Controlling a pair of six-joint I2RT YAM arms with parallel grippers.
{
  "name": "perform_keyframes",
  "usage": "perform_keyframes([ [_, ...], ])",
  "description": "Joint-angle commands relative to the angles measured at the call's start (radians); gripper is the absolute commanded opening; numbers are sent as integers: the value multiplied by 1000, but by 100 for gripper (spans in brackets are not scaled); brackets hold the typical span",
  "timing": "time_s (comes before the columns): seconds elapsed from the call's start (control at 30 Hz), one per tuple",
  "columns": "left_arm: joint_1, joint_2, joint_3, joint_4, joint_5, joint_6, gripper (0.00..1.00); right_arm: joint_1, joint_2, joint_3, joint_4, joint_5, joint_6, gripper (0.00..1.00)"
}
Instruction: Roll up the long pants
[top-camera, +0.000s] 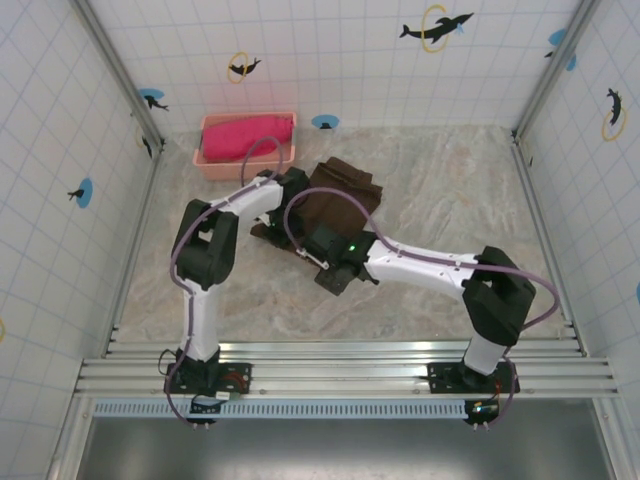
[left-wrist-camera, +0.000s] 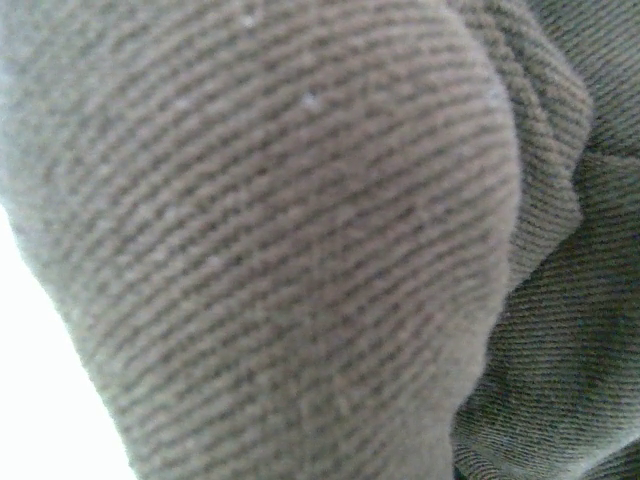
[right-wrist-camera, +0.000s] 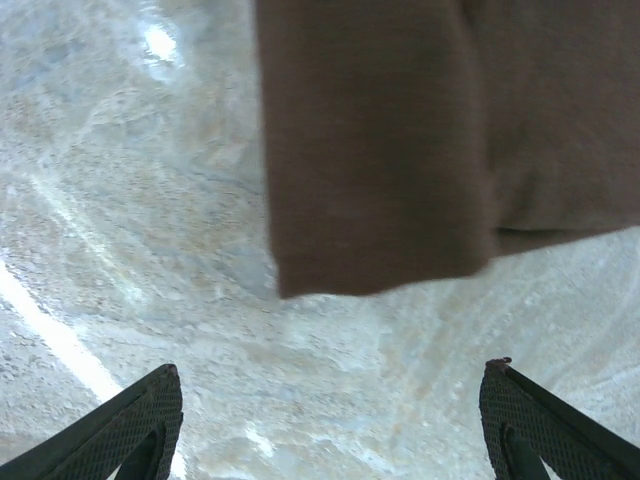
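The long pants (right-wrist-camera: 400, 150) are being faced by the right gripper (right-wrist-camera: 330, 372), jaws spread wide, the pants' end lying just ahead. The left gripper (top-camera: 290, 183) is being hidden by the pants, so its state cannot be told.

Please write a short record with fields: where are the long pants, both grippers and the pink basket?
long pants: dark brown, bundled, centre of table
left gripper: against the pants' left side; open or shut unclear
right gripper: fingers wide apart, empty, above table near the pants' edge
pink basket: far left, holds pink-red cloth
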Motion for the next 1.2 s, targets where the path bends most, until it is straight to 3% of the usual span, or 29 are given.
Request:
perform_keyframes([
  [0.0, -22, 193, -53, -257, 185, 17, 0, 34, 70, 52, 34, 107, 29, 81],
  [0.43, -21, 244, 68, -381, 134, 54, 0, 48, 287, 197, 53, 215, -60, 81],
  [0.63, -21, 240, 63, -386, 124, 57, 0, 82, 290, 210, 44, 306, -94, 76],
  [0.83, -21, 235, 49, -381, 122, 52, 0, 114, 230, 246, -19, 406, -136, 99],
  [0.97, -21, 233, 49, -380, 121, 44, 0, 143, 199, 222, -23, 408, -154, 98],
  [1.17, -20, 218, 48, -381, 110, 26, 0, 147, 250, 191, -6, 280, -128, 100],
])
